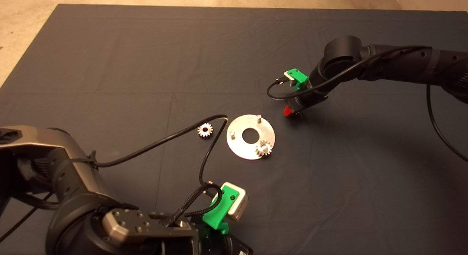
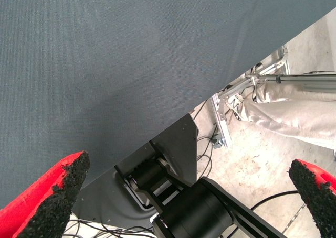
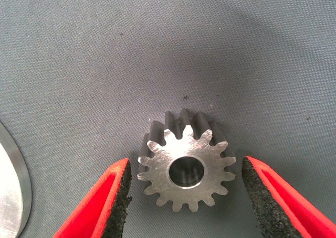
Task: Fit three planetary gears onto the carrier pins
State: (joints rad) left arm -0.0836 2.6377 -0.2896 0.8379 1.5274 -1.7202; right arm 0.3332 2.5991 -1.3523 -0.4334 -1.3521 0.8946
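The shiny carrier disc [image 1: 241,149] lies mid-mat with a central hole. Two carrier pins [image 1: 259,118] [image 1: 232,133] stand bare. One planetary gear [image 1: 263,148] sits on the third pin. A second gear [image 1: 205,130] lies flat on the mat just left of the disc. My right gripper [image 1: 292,111] is low over the mat just right of the disc. It is open, its fingers [image 3: 113,196] either side of a third gear [image 3: 157,164] lying flat and not touching it. The disc's rim [image 3: 10,196] shows beside it. My left gripper [image 2: 191,172] is open, empty and parked at the mat's near edge.
The left arm's black cable [image 1: 214,138] loops over the mat between the loose gear and the disc. Past the mat's edge, the left wrist view shows a person's leg [image 2: 294,112], a metal frame [image 2: 231,101] and floor cables.
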